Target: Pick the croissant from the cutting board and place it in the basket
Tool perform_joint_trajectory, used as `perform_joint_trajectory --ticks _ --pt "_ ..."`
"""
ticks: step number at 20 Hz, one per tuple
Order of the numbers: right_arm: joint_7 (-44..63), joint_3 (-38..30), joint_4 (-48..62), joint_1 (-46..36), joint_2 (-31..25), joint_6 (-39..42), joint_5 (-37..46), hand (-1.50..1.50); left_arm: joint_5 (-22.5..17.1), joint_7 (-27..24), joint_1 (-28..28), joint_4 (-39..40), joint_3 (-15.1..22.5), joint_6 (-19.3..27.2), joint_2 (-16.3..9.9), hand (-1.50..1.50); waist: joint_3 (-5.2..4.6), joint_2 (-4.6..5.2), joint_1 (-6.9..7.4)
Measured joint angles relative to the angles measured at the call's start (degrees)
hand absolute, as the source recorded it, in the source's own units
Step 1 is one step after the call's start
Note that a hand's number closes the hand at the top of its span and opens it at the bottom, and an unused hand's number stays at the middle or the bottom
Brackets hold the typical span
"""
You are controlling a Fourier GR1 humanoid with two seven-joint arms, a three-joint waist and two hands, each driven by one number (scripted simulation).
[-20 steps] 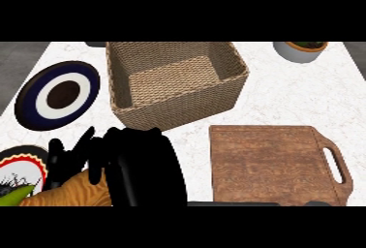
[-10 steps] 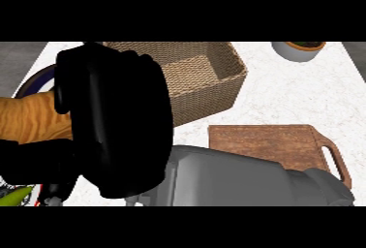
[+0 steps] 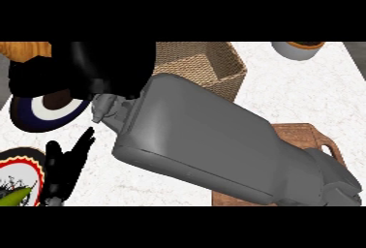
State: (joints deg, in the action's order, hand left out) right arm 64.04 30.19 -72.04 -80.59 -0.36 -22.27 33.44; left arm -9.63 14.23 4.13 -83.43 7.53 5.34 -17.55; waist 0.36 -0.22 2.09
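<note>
The golden-brown croissant (image 3: 22, 49) shows at the top left edge, mostly hidden by my black right hand (image 3: 97, 65), whose fingers are curled round it. The hand and croissant sit left of the woven basket (image 3: 211, 65) in the picture. My grey right forearm (image 3: 214, 140) crosses the view from the lower right and covers much of the basket and the wooden cutting board (image 3: 309, 136). Only the board's right side with its handle and a strip of its lower left corner show. My left hand (image 3: 64, 167) rests at the lower left, fingers straight and pointing up.
A navy and white plate (image 3: 39, 114) lies left of the basket, under my right hand. A red-rimmed plate (image 3: 16, 167) with something green on it sits at the lower left edge. A grey bowl (image 3: 300, 49) stands at the top right.
My right hand has carried the croissant from the left middle of the view up to the top left, beside the basket. The forearm now covers more of the counter.
</note>
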Motion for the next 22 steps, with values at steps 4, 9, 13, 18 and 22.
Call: perform_joint_trajectory --ticks 4,9,13,18,22 --pt "-3.0 -1.9 6.2 -1.1 0.1 -1.0 -2.3 1.50 -0.1 -0.5 0.0 0.4 -0.4 -0.5 0.2 0.00 0.07 0.12 -0.26" --pt "-7.7 -3.4 12.8 0.4 0.2 -4.6 -6.2 1.50 0.5 -0.9 0.7 -0.5 -0.5 -0.6 0.2 0.00 0.07 0.32 0.00" --pt "-11.4 -4.4 15.8 2.8 0.2 -9.5 -10.6 1.50 1.0 -0.8 0.9 -1.0 -0.7 -0.4 0.4 0.00 0.06 0.50 0.42" --pt "-18.0 -4.3 19.4 6.1 0.3 -13.7 -15.6 1.50 0.8 -0.5 0.7 -1.0 -1.2 -1.0 0.4 0.00 0.10 0.54 0.36" --pt "-23.5 -4.7 22.0 7.7 0.3 -15.5 -18.9 1.50 1.4 -1.5 0.7 -0.2 -1.3 -1.0 1.0 0.00 0.18 0.46 0.08"
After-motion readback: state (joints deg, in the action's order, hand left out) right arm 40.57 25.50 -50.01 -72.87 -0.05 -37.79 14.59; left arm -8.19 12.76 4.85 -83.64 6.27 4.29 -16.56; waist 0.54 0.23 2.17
